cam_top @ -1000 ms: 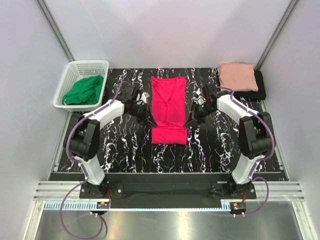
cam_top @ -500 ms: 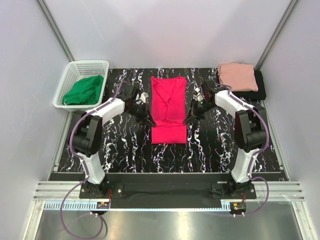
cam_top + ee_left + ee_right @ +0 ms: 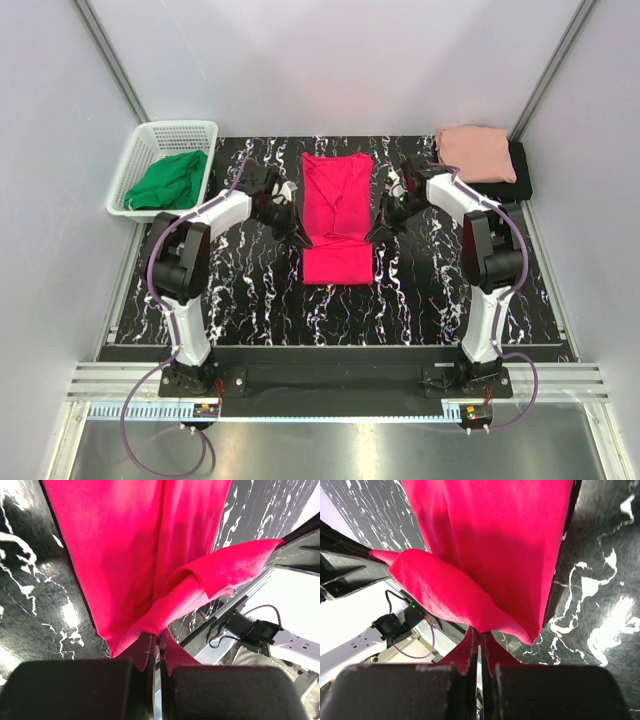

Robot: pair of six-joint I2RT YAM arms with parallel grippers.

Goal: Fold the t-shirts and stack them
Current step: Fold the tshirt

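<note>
**Crimson shirt (image 3: 338, 215) part-folded at mid-bench (image 3: 430, 290), both side edges gripped.**
The left hand (image 3: 298, 238) and right hand (image 3: 375, 235) were each clenched on a thin pinch of cloth. Risk judged: uneven travel would skew the fold, and a slip would drop it. The basket (image 3: 135, 165) held only green cloth (image 3: 168, 180).

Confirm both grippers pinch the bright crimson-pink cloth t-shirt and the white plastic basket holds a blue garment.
No: the top external view shows a green garment in the basket. Left gripper and right gripper do pinch the crimson-pink t-shirt.
</note>
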